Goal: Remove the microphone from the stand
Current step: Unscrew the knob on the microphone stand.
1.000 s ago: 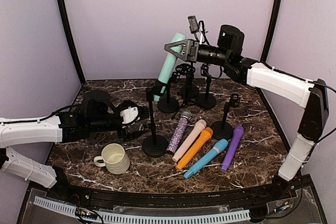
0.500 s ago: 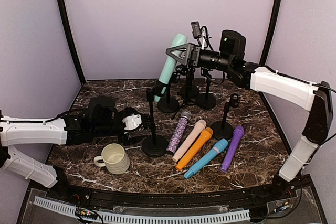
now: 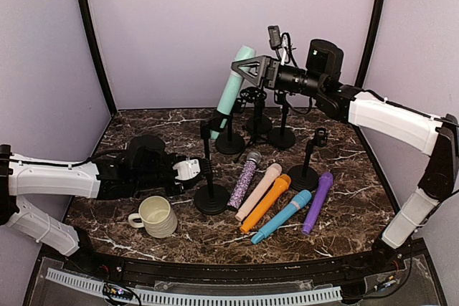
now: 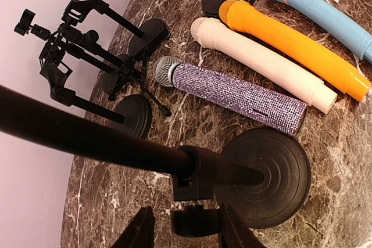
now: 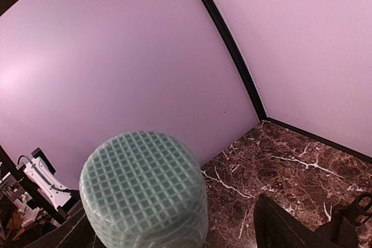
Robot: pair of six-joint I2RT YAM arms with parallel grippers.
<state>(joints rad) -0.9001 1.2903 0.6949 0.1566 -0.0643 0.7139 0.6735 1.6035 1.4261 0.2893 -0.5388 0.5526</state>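
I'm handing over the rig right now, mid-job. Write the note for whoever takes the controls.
Left gripper: fingers straddle the pole of the front stand around mid-height; grip unconfirmed.
Right gripper: open, fingers either side of the head of the mint microphone.
It sits tilted in the front stand.
Done: five microphones lie on the table.
Right: close on the mint microphone, lift it out.

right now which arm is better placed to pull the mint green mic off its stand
Right. The right arm has open jaws flanking the head of the mint green mesh-topped microphone in its front stand. The left arm is low, jaws astride the pole of the black front stand.
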